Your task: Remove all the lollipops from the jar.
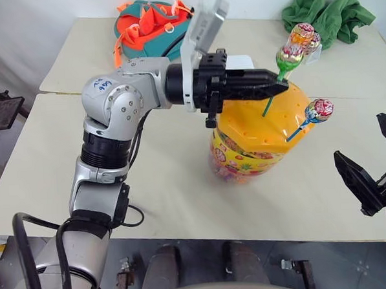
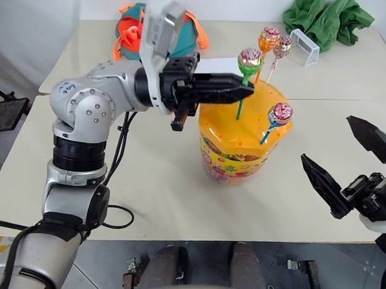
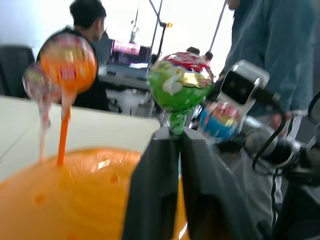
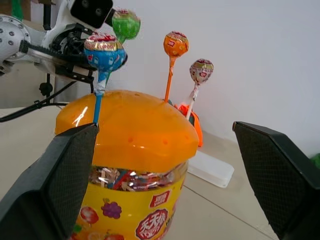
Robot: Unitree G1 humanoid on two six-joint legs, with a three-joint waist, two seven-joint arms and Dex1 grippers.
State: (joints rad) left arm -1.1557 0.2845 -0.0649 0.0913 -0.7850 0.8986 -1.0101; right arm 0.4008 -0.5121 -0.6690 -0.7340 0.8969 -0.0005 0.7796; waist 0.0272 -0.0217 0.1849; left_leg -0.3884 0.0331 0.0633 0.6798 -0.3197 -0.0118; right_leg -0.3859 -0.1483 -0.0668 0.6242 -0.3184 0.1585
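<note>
**Left tool clamped on the green lollipop's stick, ready to draw it up out of the lid**

The left tool (image 1: 277, 83), two black fingers reaching level across the top of the large clear plastic jar (image 1: 246, 161) with its yellow printed label, has its fingers together on the thin green stick of the green-wrapped lollipop (image 1: 289, 56). The candy head sits just above the fingertips; the rest of the stick runs down and slightly toward the tool's wrist into a hole in the jar's orange domed lid (image 1: 263, 124). The stick's long axis is near upright and the tool lies crosswise to it, so in my judgement the coming move has to follow the stick upward rather than drag it sideways.

Three more lollipops stand in the lid: a blue-stick one (image 1: 319, 111) on the side beyond the left tool's tips, toward the right tool, and an orange-stick one (image 4: 175, 45) and a pale-stick one (image 4: 201, 71) behind the fingertips.

The right tool (image 2: 346, 159) hangs well apart from the jar with its fingers spread wide and nothing between them; it is the nearer one to the blue-stick lollipop.

The jar stands on the pale bench (image 1: 176, 191). Its label shows fruit pictures and red badges with writing too small to read; the lollipop wrappers carry print I cannot make out.
</note>
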